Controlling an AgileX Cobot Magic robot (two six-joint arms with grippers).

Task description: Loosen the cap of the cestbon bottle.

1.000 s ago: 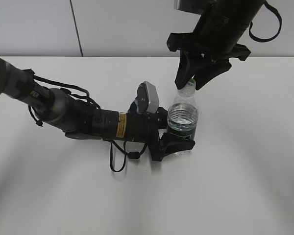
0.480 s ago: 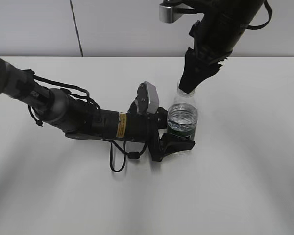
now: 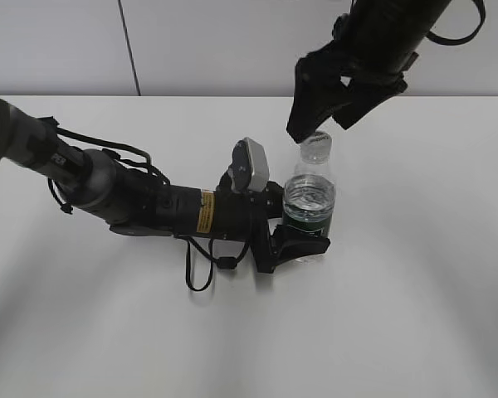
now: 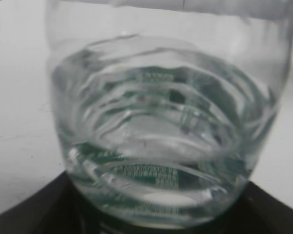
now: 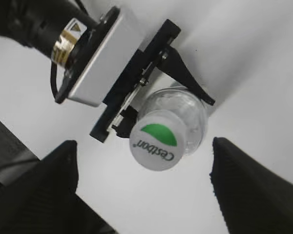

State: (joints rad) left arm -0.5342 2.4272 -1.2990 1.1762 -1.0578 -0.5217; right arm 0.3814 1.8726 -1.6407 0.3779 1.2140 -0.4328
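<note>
The cestbon bottle (image 3: pixel 310 207) stands upright on the white table, clear and ribbed, with a dark green label band. My left gripper (image 3: pixel 302 246) lies low on the table and is shut on the bottle's lower body. The bottle fills the left wrist view (image 4: pixel 166 131), with the dark jaws (image 4: pixel 161 228) at its base. The white cap (image 3: pixel 317 146) with its green leaf mark sits on the bottle neck. My right gripper (image 3: pixel 324 123) hangs just above the cap, open and not touching it. In the right wrist view the cap (image 5: pixel 157 140) lies between the spread fingers (image 5: pixel 142 146).
The left arm (image 3: pixel 133 199) stretches along the white table (image 3: pixel 415 290) from the left, with a loose black cable loop (image 3: pixel 201 269) under it. A pale wall (image 3: pixel 191 41) runs behind the table's far edge.
Half a second ago my right gripper's fingers were closed together on the cap. It has since turned, opened and come off the cap. The bottle and left gripper have not moved.
</note>
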